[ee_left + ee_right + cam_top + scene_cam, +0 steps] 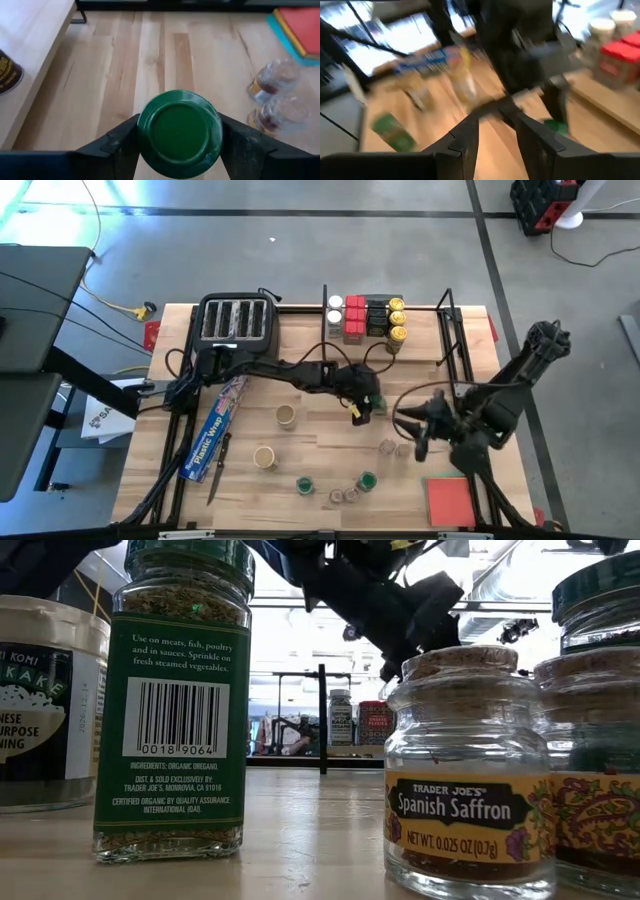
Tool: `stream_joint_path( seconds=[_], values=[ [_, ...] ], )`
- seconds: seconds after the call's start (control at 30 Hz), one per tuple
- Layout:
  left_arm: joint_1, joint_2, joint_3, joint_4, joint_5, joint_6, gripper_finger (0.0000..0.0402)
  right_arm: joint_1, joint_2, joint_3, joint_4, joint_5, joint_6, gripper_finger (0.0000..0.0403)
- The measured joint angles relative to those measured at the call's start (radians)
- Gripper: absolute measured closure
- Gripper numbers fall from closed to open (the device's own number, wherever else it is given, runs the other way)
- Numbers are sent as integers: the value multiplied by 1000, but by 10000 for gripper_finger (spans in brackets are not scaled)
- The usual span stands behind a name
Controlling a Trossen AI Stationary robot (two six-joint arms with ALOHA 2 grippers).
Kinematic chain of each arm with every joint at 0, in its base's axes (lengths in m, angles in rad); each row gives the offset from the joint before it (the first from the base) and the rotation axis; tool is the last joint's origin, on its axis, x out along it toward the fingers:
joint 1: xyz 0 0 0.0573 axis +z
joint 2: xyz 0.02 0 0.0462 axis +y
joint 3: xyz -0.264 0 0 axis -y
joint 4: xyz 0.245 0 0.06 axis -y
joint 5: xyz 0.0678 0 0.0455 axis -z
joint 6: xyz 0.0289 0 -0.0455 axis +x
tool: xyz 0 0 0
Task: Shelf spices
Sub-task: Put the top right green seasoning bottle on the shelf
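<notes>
Here the left gripper (180, 145) clamps a green-lidded jar (180, 131) between its fingers, above the table, short of the shelf (420, 330) ahead. Next it likely must carry the jar down to the front of the table. The right gripper (495, 131), nearby, is empty, fingers slightly parted.

Green-lidded jar (180, 132) between dark fingers (117, 145), red tins (355, 319) (yellow lids (397, 319) beside), blue box (213, 430), red pad (449, 501).

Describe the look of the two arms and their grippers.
Both arms are dark, near black, built of jointed segments with black cables looping along them. The left gripper has two broad matte black fingers with angular edges; the right gripper has two similar dark, slab-like fingers.
</notes>
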Motion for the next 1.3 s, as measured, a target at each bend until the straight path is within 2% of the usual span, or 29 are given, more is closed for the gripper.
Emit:
stream_joint_path(
  seconds=[0.23,0.4,0.47,0.57,0.67,0.8,0.9,1.07,1.3],
  values=[
    [18,-3,1,15,28,-30,138,-155,-1,0,-226,-236,26,281],
    [15,-21,0,-25,21,-23,136,-248,-1,0,-237,-385,-97,265],
    [5,-60,0,-80,-23,-38,136,-287,0,0,-232,-449,-143,250],
    [-28,-148,0,-194,-159,-74,135,-348,15,0,-187,-538,-227,213],
    [-88,-225,1,-329,-347,-105,135,-405,45,0,-123,-592,-271,172],
    [-197,-305,1,-509,-587,-180,135,-502,104,3,-80,-685,-159,146],
    [-281,-339,1,-622,-715,-270,135,-575,154,23,-86,-771,-104,144],
    [-401,-340,-30,-692,-861,-434,135,-669,214,91,-194,-812,-46,143],
    [-521,-332,-131,-665,-957,-677,135,-718,330,188,-302,-846,4,143]
  ],
)
